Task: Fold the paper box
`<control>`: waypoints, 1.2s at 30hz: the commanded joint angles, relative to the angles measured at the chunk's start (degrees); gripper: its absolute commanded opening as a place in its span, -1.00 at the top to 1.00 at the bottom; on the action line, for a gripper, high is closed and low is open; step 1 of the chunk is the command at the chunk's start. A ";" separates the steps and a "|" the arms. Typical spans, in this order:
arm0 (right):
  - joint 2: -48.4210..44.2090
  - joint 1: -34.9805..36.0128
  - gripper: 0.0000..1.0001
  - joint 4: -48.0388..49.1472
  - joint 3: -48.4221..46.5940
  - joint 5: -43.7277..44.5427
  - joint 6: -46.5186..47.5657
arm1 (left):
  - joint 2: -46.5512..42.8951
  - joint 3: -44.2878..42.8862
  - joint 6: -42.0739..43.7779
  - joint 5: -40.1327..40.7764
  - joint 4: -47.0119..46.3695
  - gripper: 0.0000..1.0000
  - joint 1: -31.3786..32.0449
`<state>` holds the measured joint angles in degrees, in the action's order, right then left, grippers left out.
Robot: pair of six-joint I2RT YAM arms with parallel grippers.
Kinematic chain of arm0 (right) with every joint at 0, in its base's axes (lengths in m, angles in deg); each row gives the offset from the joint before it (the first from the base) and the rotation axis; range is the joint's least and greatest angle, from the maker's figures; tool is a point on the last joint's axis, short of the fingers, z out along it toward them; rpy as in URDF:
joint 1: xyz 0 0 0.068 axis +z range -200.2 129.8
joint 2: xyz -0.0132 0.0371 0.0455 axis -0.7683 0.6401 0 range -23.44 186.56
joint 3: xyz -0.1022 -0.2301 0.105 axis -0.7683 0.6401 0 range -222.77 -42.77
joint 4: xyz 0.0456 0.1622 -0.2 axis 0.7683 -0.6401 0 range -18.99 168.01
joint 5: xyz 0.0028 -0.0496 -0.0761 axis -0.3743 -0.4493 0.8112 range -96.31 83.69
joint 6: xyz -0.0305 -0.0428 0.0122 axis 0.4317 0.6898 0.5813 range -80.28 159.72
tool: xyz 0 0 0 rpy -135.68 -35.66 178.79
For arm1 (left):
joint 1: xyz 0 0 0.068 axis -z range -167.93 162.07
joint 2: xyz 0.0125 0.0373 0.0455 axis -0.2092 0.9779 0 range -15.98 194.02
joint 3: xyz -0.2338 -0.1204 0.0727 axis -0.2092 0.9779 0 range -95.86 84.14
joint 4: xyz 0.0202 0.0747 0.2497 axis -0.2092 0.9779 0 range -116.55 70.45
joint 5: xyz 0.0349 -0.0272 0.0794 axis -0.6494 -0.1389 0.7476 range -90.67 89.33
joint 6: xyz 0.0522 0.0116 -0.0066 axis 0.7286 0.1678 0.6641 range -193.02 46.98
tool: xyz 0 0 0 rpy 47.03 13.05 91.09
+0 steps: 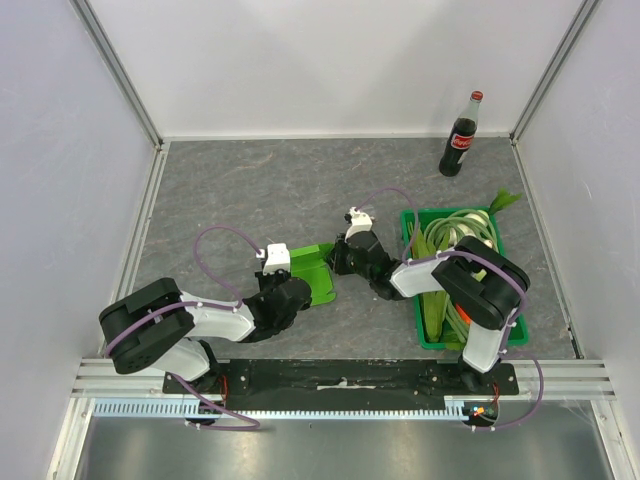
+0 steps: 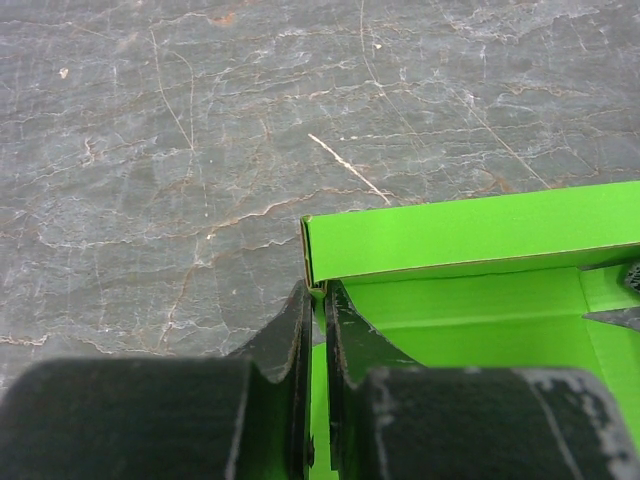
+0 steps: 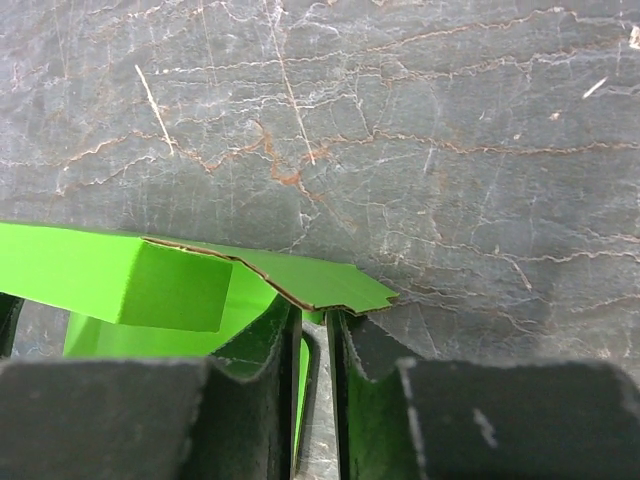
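Pinch from left tool [image 2: 318,295] on a corner wall of the box [image 2: 470,240] — jaws pressed together on the thin card. Right tool [image 3: 315,322], jaws slightly apart, against a flap edge on the opposite side. Box partly raised on the table [image 1: 250,190], between both arms — near the crate [image 1: 407,232], well apart from the bottle [image 1: 460,140].

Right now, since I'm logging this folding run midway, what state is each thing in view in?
paper box: partly folded, one wall raised, gripped from one side.
left gripper: shut on the paper box's wall.
right gripper: slightly open, against a flap of the paper box.
bottle: upright, capped.
crate: holds vegetables.
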<state>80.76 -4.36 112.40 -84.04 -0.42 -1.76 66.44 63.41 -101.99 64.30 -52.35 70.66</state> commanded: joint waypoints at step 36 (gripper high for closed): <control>-15.63 -5.94 -0.08 -55.83 -22.25 -1.19 31.59 | -1.82 0.96 -4.25 -0.72 -2.06 0.96 0.83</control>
<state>60.70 -8.92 63.07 -96.15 1.57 16.89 65.74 63.70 -103.61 62.55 -52.42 71.08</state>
